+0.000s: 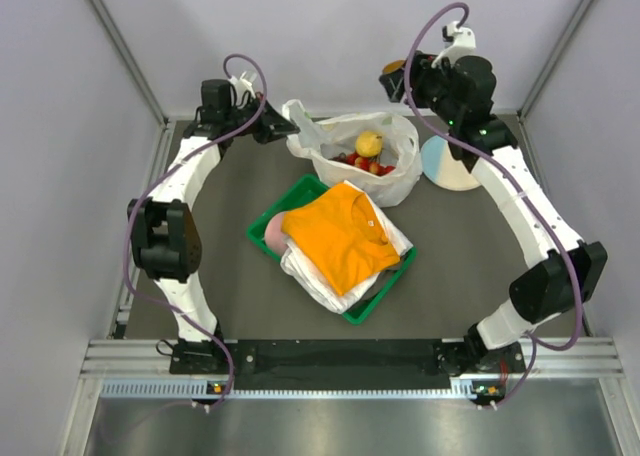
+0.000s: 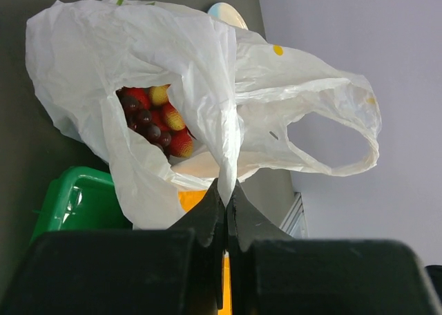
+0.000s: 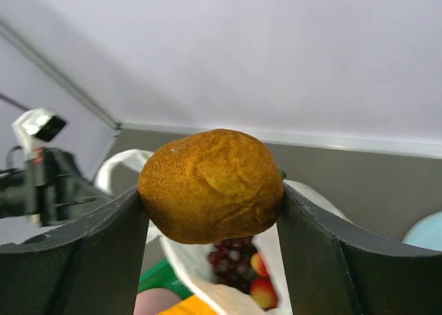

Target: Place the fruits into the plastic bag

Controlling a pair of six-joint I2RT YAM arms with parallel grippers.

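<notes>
Left end effector (image 2: pixel 226 185) pinches the bag (image 2: pixel 90 45) rim at the far middle of the desk (image 1: pixel 200 276), so the mouth gapes; fruits (image 2: pixel 153 118) already sit inside. Right end effector (image 3: pixel 211 199) clamps the orange (image 3: pixel 210 180) up over the bag's far right side, looks lined up for a drop.

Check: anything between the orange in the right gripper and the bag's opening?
Nothing visible does. The orange in the right gripper hangs above the plastic bag, only air between it and the open mouth; the left gripper pinches the rim aside.
</notes>
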